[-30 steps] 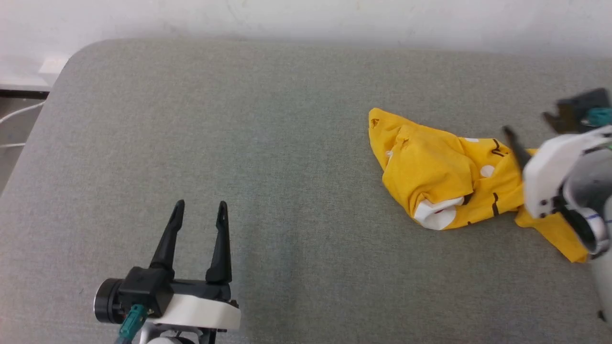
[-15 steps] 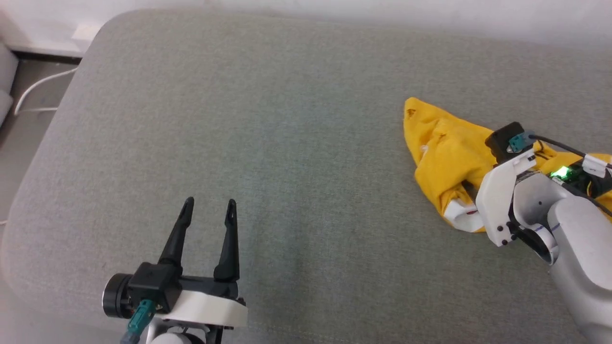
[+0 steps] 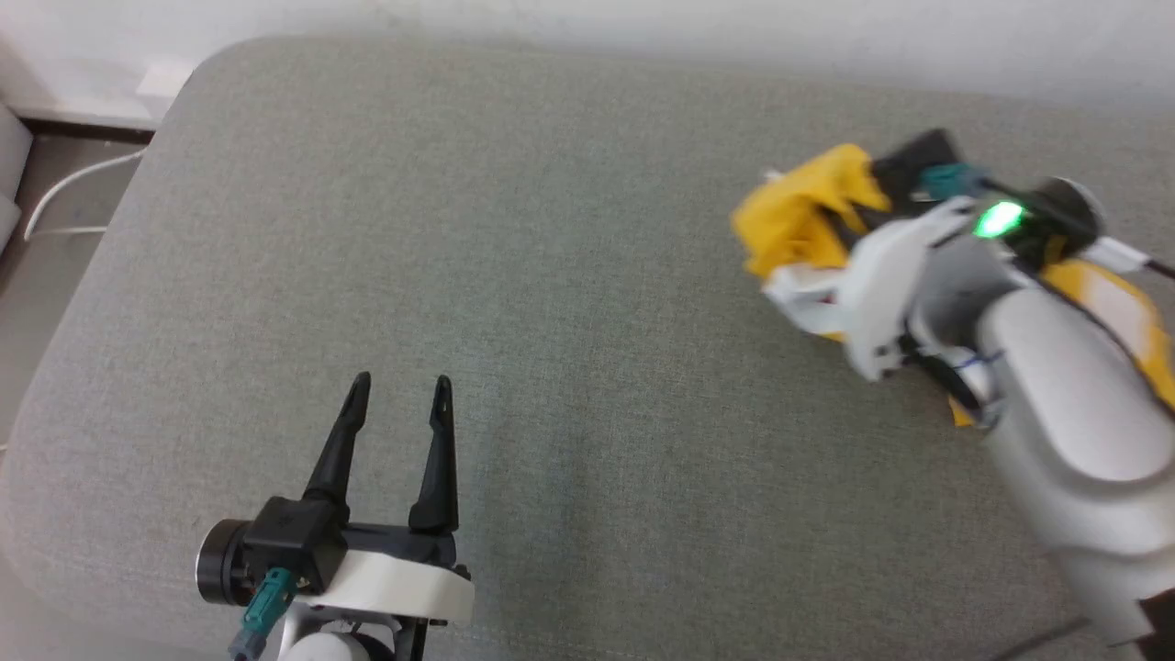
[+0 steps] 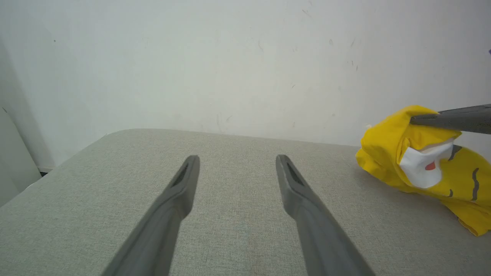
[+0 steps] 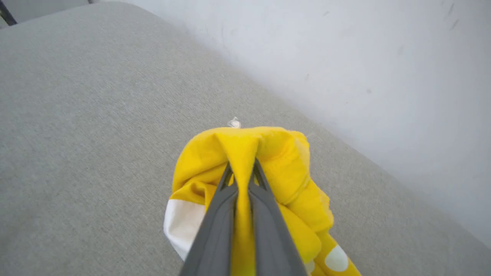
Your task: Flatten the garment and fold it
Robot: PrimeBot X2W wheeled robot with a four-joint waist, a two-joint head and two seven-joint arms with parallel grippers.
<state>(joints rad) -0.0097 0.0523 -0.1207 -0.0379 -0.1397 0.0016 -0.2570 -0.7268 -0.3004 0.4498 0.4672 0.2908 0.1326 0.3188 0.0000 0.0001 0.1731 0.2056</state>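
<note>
The right gripper [image 5: 241,168] is clenched on a fold of the shirt [image 5: 280,153], which bunches around its fingertips and trails beneath onto the grey cushion [image 5: 96,115], probably to lift it open; the left gripper [image 3: 399,386], well aside, stands spread, empty

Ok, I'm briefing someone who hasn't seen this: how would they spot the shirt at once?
Find the wide grey fabric surface below the white wall. Toward its right side, a crumpled bright yellow T-shirt with white patches and dark stripes is pinched in the right end effector. Its yellow stands out against the plain grey around it.
</note>
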